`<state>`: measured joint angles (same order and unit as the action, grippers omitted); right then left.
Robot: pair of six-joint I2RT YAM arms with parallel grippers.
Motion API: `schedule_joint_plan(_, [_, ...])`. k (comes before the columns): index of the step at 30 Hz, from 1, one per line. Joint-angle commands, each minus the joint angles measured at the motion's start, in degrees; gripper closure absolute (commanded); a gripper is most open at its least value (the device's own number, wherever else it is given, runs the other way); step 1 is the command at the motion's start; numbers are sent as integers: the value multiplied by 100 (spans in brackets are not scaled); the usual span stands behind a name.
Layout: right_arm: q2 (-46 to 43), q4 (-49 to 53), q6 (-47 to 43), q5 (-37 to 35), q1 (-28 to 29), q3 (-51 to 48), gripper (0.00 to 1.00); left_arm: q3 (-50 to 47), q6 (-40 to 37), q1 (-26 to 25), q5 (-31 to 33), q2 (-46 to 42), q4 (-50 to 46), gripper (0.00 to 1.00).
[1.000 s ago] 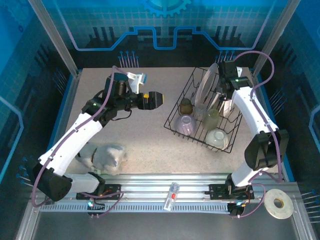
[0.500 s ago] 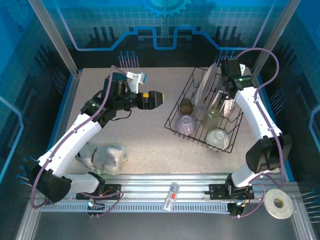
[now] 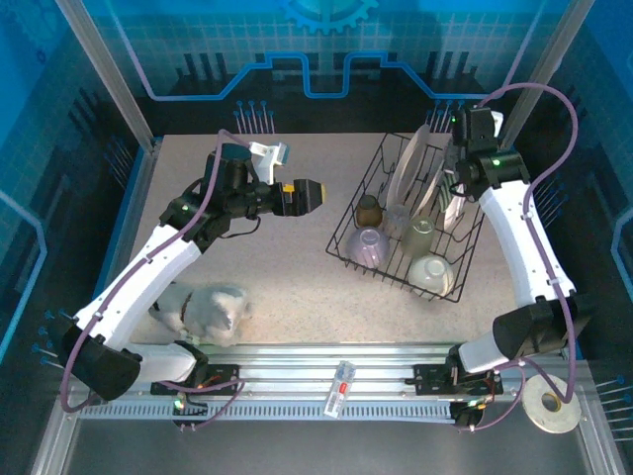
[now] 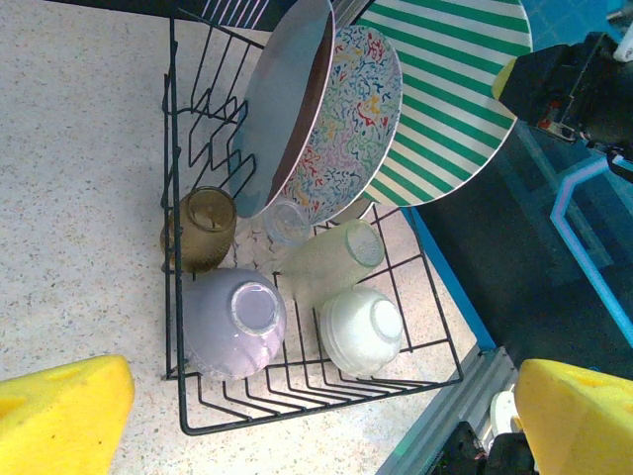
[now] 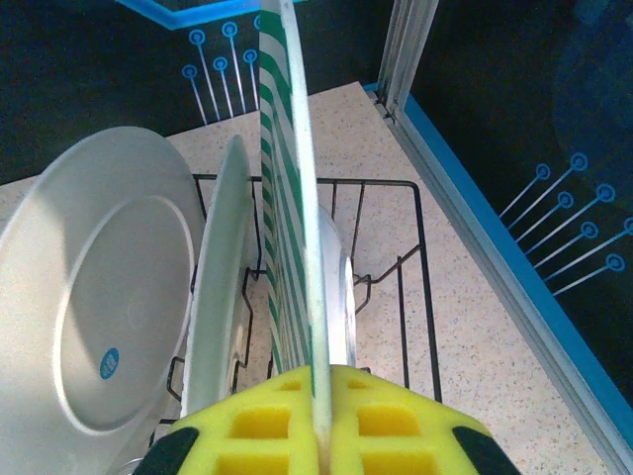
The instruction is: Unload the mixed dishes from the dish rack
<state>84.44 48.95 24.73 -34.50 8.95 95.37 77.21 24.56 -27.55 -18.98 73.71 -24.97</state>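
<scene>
The black wire dish rack [image 3: 391,278] stands at the right of the table. My right gripper [image 3: 455,188] is shut on the rim of a green-striped plate [image 5: 287,198], held upright above the rack's far right end [image 5: 420,297]. Beside it lean a patterned plate [image 4: 346,129] and a white plate [image 5: 99,297]. Upside down on the rack floor lie a lilac bowl [image 4: 237,322] and a white bowl [image 4: 361,332], with a pale cup [image 4: 331,257] and a brown cup [image 4: 203,228] behind them. My left gripper [image 3: 316,196] hangs open left of the rack, nothing between its fingers.
A whitish plastic lump [image 3: 208,309] lies at the near left beside the left arm. A white tape ring [image 3: 551,404] rests on the metal ledge at the near right. The blue enclosure wall [image 5: 495,247] runs close along the rack's right side.
The right arm has swung up and to the right, carrying the striped plate higher out of the rack. The left arm has stayed put.
</scene>
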Motion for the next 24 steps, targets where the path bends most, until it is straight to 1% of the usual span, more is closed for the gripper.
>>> schedule_joint_plan(1, [-268, -71, -82, -252, 34, 247, 100, 72, 91, -40, -180, 11, 85, 1])
schedule_joint_plan(6, [-442, 93, -78, -480, 32, 200, 100, 140, 51, -35, -202, 97, 79, 1])
schedule_joint_plan(11, [-763, 68, -124, -532, 33, 131, 100, 166, 92, -35, -244, 200, 115, 1])
schedule_joint_plan(21, [-1423, -96, -168, -175, 37, 218, 100, 306, 495, -39, -478, 592, 451, 1])
schedule_joint_plan(24, [-1526, -6, -187, -41, 44, 380, 100, 403, 605, -38, -558, 743, 534, 1])
